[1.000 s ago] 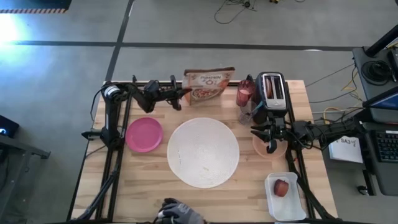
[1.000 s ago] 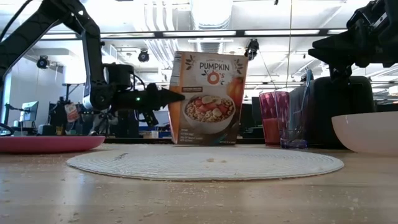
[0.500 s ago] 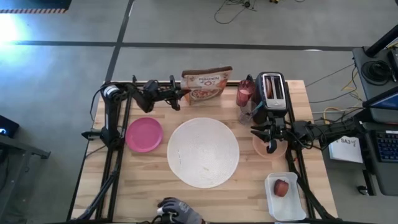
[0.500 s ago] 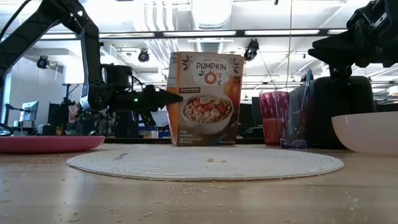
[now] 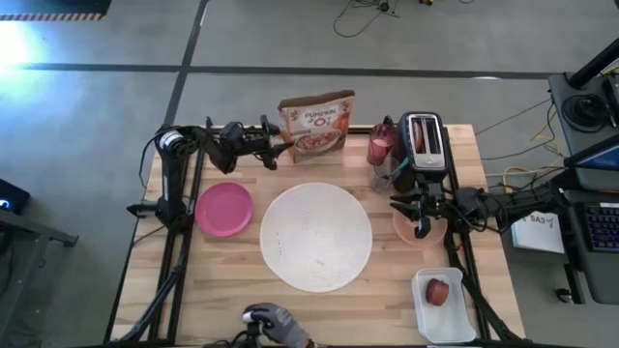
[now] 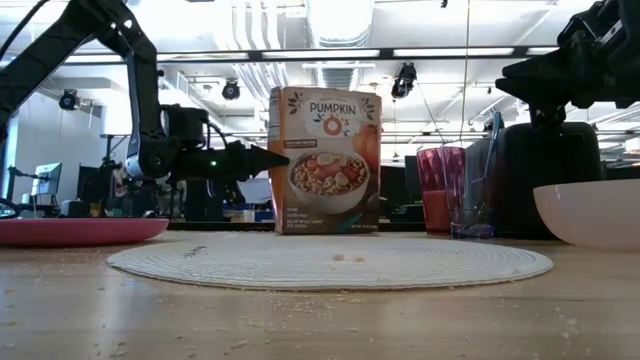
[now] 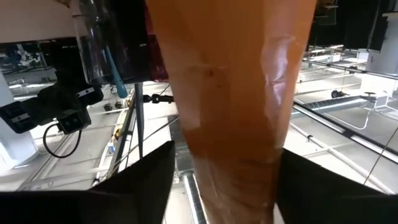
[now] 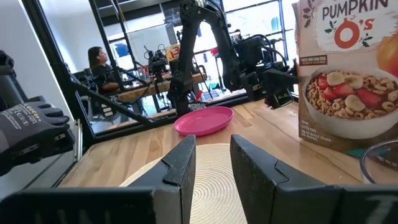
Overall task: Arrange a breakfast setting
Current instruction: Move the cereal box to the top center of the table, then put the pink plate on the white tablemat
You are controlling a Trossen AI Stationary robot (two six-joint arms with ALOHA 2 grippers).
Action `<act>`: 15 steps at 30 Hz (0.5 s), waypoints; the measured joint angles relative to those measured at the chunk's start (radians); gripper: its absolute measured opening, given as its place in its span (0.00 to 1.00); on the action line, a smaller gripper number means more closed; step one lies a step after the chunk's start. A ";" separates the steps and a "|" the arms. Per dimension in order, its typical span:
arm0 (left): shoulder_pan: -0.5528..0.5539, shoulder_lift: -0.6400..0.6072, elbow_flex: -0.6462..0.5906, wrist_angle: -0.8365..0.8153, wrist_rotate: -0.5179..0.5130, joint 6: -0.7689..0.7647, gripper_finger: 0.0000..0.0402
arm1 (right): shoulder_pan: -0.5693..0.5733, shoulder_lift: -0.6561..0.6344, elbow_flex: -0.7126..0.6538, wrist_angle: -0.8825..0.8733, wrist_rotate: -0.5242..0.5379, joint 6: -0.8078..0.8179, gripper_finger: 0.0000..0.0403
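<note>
The cereal box (image 5: 316,126) stands upright on its base at the table's far edge. My left gripper (image 5: 281,148) points level at its left narrow side (image 7: 230,124), one finger on either side, open. A large round white placemat (image 5: 316,237) lies mid-table and a magenta plate (image 5: 224,208) to its left. The pink tumbler (image 5: 380,147) stands right of the box, and a clear glass with the teal-handled spoon (image 6: 492,160) beside it. My right gripper (image 5: 422,228) hovers over the peach bowl (image 6: 590,212), narrowly open and empty. My left gripper comes level from the table's left, its fingers on either side of the box's left narrow side (image 7: 205,168). A strip of background shows between one finger (image 7: 140,186) and the box. The other finger (image 7: 329,186) lies right beside it; whether it touches, I cannot tell.
A black toaster (image 5: 423,140) stands at the far right, behind the bowl. A white tray (image 5: 445,307) at the near right holds a small red fruit (image 5: 438,291). A person's gloved hand (image 5: 276,324) rests at the table's near edge.
The cereal box, tilted a second ago, has swung upright and shifted a little toward the table's left; it now stands on its base. My left gripper has followed it slightly leftward, staying level at the box's left side.
</note>
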 joint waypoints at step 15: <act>0.028 0.000 0.000 0.034 0.004 0.046 0.99 | 0.000 0.000 0.000 0.000 0.000 0.000 0.23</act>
